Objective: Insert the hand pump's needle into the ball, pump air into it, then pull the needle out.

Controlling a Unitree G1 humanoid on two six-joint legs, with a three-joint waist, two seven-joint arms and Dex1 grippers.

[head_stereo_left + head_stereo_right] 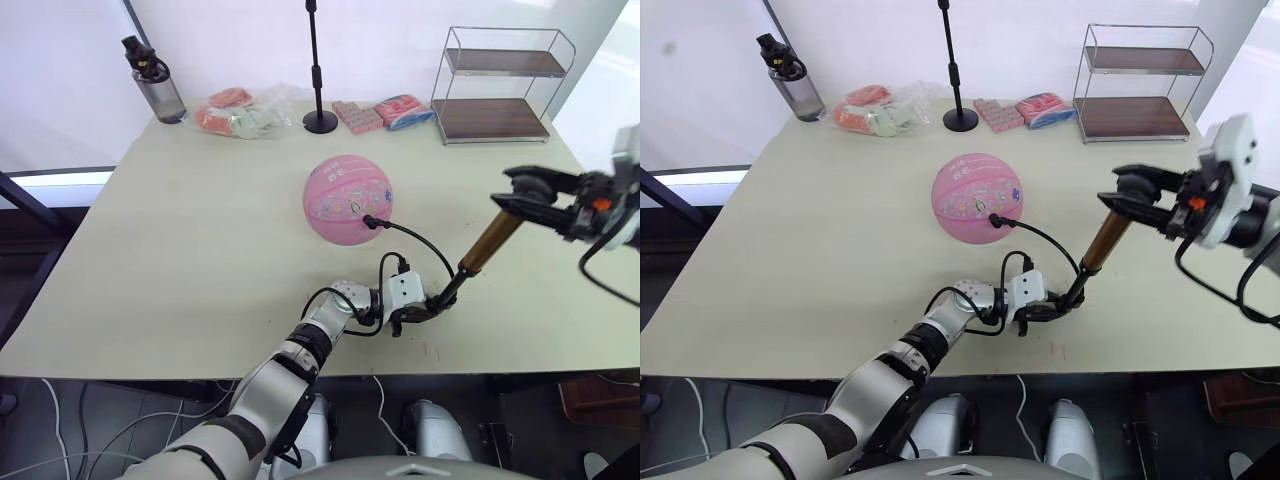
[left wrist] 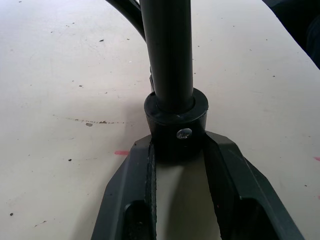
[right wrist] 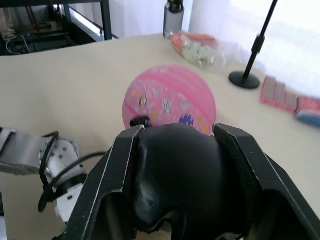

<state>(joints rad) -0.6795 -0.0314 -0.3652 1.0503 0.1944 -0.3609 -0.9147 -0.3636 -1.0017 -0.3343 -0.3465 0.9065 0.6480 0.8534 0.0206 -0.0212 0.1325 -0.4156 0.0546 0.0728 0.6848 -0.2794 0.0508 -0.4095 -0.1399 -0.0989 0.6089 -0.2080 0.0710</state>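
Gripping the hand pump (image 1: 487, 246) at both ends, I hold it tilted, base low and handle high, just beside the ball (image 1: 347, 198) on the side nearer to me. My left gripper (image 1: 425, 308) is clamped on the pump's black base collar; in the left wrist view my two fingers (image 2: 131, 175) flank that collar against the table (image 1: 180, 260), which I judge anchors the tube so it cannot slide while the handle is worked. My right gripper (image 1: 527, 190) is closed around the black T-handle at the pump's upper end; the right wrist view shows both fingers wrapped about the black grip, with the ball beyond it. That hold places the right arm across the tube at a wide angle, not in line with it. The thin black hose (image 1: 415, 238) arcs from the pump base to the ball, and its black fitting (image 1: 370, 222) sits against the ball's near face, so the needle appears to be seated in the valve, though the pin itself is too small to see. The ball rests round on the table, in front of the black stand (image 1: 318, 70). Pumping appears to be the step in hand; needle removal is not yet done.
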